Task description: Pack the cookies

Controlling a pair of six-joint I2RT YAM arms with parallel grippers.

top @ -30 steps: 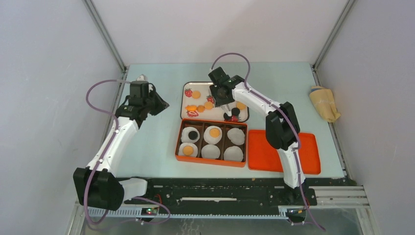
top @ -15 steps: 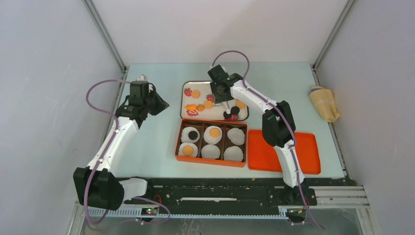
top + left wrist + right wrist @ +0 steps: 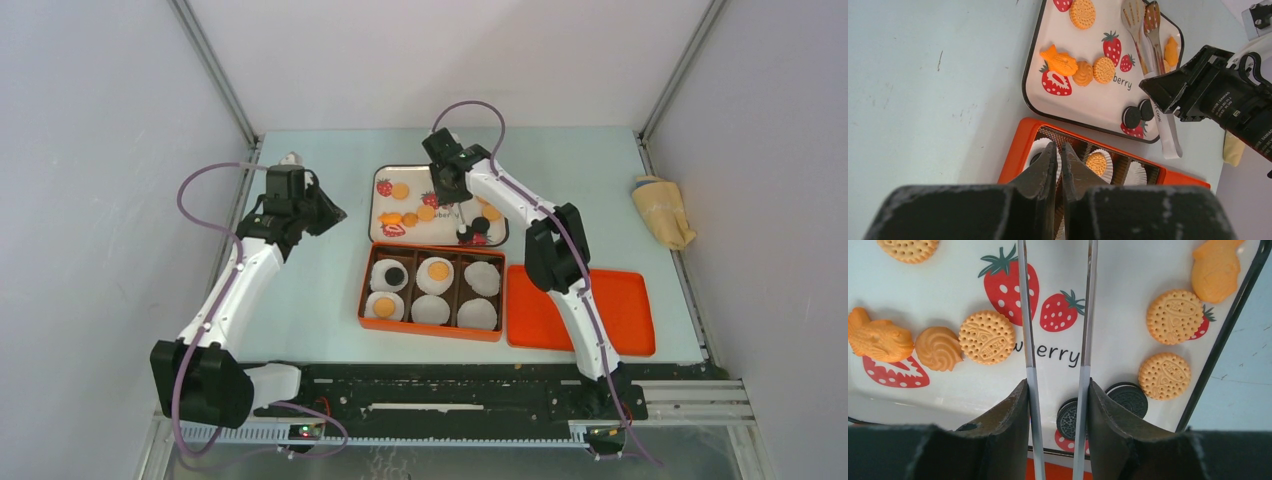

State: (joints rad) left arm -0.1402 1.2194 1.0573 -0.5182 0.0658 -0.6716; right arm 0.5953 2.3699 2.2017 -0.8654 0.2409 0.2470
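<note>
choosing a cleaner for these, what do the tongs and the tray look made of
Tongs: probably stainless steel, going by the bright, mirror-like thin strips and slotted ends. Tray: smooth glossy white with printed strawberries and a thin dark rim. It could be melamine or enamelled tin; the look leaves it open.

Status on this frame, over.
Left gripper shut, empty. Right gripper shut on silver metal tongs above white strawberry-print tray. Round golden cookies there, none gripped. Nothing blocking.

Pale table (image 3: 320, 200): strawberry tray (image 3: 415, 178), orange box (image 3: 430, 332), orange lid (image 3: 630, 310), yellow cloth (image 3: 662, 212).
</note>
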